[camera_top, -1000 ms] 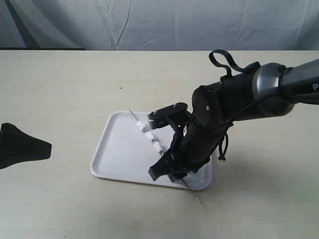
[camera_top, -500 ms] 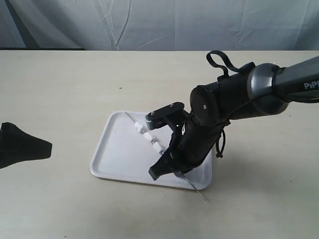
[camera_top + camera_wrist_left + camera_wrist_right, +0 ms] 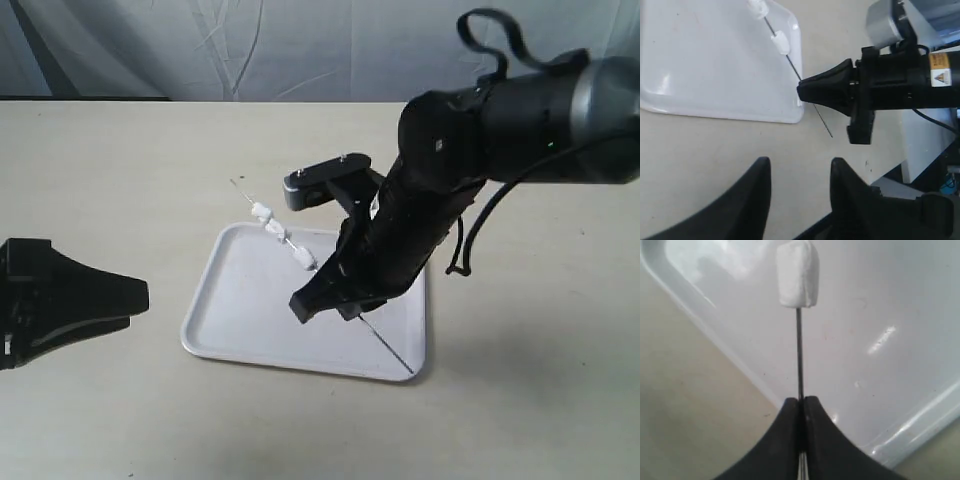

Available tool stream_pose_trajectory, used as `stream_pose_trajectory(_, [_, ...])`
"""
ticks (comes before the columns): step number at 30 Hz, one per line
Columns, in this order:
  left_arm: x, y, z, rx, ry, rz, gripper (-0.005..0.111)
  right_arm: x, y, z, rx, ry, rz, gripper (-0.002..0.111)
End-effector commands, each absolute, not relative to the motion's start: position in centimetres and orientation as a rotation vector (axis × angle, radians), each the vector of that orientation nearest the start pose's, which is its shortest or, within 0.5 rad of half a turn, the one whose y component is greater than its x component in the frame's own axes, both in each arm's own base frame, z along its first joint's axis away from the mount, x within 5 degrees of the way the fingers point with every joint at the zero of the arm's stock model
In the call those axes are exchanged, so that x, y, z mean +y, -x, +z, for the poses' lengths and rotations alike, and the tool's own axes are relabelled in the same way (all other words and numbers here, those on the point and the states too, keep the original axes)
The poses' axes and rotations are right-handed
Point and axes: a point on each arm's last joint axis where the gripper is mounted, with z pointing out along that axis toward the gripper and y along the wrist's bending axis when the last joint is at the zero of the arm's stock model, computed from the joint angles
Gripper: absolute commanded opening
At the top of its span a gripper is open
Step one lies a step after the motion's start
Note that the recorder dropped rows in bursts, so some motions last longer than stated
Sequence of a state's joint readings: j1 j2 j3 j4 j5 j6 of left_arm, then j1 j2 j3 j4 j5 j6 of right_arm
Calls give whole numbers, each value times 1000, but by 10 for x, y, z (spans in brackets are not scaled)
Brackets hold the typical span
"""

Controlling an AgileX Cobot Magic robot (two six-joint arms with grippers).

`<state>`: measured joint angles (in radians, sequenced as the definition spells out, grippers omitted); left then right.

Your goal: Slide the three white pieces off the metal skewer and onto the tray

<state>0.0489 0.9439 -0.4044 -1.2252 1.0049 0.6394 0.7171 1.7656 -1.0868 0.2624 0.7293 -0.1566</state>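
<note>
My right gripper (image 3: 318, 292) is shut on the metal skewer (image 3: 248, 197) and holds it slanted above the tray (image 3: 235, 330). The skewer's far end is raised, and its near end points down at the tray's front right corner. The three white pieces (image 3: 275, 230) sit threaded on the raised half, beyond the jaws. In the right wrist view the gripper (image 3: 801, 401) pinches the skewer (image 3: 799, 355), with the nearest white piece (image 3: 798, 274) over the tray (image 3: 890, 300). My left gripper (image 3: 140, 298) is open and empty, low at the left, clear of the tray.
The tan table (image 3: 150, 160) runs all round the tray. A wrinkled grey cloth backdrop (image 3: 300, 50) closes off the far edge. In the left wrist view the table's edge shows beyond the right arm (image 3: 900, 85).
The right gripper has risen with the skewer, lifting the white pieces off the tray. The left gripper has moved right, closer to the tray.
</note>
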Motion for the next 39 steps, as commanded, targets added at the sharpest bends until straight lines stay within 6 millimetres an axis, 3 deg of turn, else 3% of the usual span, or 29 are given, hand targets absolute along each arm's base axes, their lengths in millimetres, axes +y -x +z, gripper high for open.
stream_pose_trajectory(1, [-64,-133,220,2332,180,-1264,38,222,-236,208,2801,975,408,-1])
stream_pose_trajectory(7, [-68,-124,210,2307,144,-1332,38,222,-227,220,2854,882,510,-1])
stream_pose_trajectory(19, [-69,-125,202,2326,94,-1338,38,224,-221,227,2875,835,606,-1])
stream_pose_trajectory(29, [-71,-153,179,2226,134,-1452,38,227,-219,224,2888,752,693,-1])
stream_pose_trajectory(39, [-73,-191,149,2312,176,-1583,38,217,-210,193,2898,576,702,-1])
